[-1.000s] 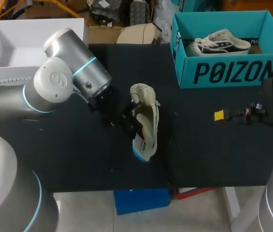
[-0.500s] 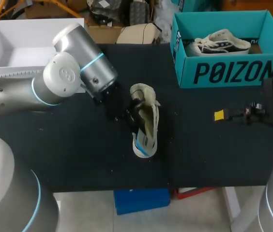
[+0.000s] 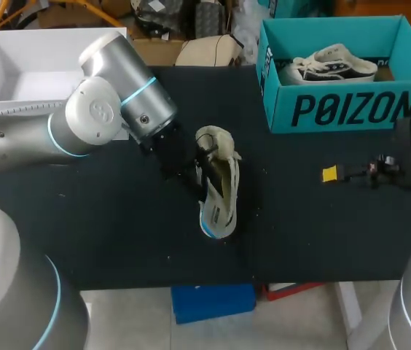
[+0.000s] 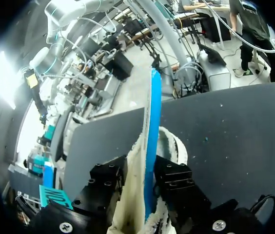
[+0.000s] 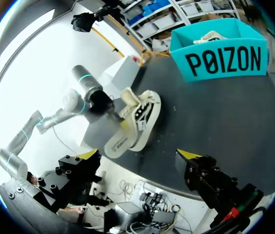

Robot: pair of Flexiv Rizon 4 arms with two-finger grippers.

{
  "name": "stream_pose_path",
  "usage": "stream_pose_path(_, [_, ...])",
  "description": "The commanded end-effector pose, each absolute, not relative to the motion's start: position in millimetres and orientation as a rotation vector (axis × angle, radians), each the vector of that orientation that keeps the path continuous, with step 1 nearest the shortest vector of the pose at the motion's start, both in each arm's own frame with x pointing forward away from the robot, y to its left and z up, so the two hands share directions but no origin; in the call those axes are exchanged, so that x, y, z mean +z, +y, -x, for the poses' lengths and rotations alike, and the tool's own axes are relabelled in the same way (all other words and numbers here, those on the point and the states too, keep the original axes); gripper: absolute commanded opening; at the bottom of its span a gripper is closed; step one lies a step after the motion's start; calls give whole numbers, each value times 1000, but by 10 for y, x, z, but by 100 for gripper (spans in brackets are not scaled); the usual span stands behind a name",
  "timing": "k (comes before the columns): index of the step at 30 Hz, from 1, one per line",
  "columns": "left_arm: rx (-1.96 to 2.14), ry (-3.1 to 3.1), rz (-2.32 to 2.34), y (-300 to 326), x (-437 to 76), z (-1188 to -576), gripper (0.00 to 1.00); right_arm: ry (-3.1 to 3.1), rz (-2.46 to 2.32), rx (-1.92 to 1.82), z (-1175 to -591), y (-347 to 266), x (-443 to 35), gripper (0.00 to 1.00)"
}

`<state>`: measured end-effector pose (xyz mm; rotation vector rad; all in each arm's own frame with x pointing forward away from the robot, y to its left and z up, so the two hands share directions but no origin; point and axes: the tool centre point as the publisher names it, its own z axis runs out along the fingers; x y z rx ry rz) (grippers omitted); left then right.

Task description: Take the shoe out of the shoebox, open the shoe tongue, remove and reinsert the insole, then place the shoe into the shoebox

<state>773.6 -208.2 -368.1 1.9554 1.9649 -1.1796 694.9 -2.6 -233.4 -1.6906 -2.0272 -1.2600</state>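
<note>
A cream shoe (image 3: 225, 182) stands upright at the middle of the black table, also seen in the right wrist view as the shoe (image 5: 140, 117). Its insole (image 4: 152, 122), cream on one face and blue on the other, stands on edge inside the shoe; its blue end (image 3: 207, 230) shows at the near end. My left gripper (image 3: 201, 172) is at the shoe's opening, open, with the insole (image 4: 149, 161) loosely between its black fingers (image 4: 176, 178). My right gripper (image 5: 138, 154) hangs open and empty over the table's right side, well apart from the shoe.
The teal shoebox (image 3: 337, 109) stands at the back right with a second shoe (image 3: 329, 64) inside, and shows as the shoebox (image 5: 220, 56) ahead of my right gripper. A white open box (image 3: 38, 69) sits at the back left, behind my left arm (image 3: 111, 109).
My left arm swung toward the shoe and pushed the insole down into it. The insole's blue end dropped lower, and the left fingers have parted. The right arm stayed still.
</note>
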Motion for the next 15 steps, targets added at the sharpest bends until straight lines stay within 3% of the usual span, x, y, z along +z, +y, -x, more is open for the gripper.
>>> stream_pose_path(1, [-1143, 1948, -1976, -2020, -3483, -7573, 42, -2028, 1693, -1257, -6942, -22, -2329, 100])
stream_pose_path(8, [-1140, 1910, -2017, -2014, -3368, -7284, 32, -2028, 1693, -1257, -6942, -22, -2329, 100])
stream_pose_path(15, [-1167, 1887, -2053, -2036, -3361, -7057, 32, -2028, 1693, -1257, -6942, -22, -2329, 100])
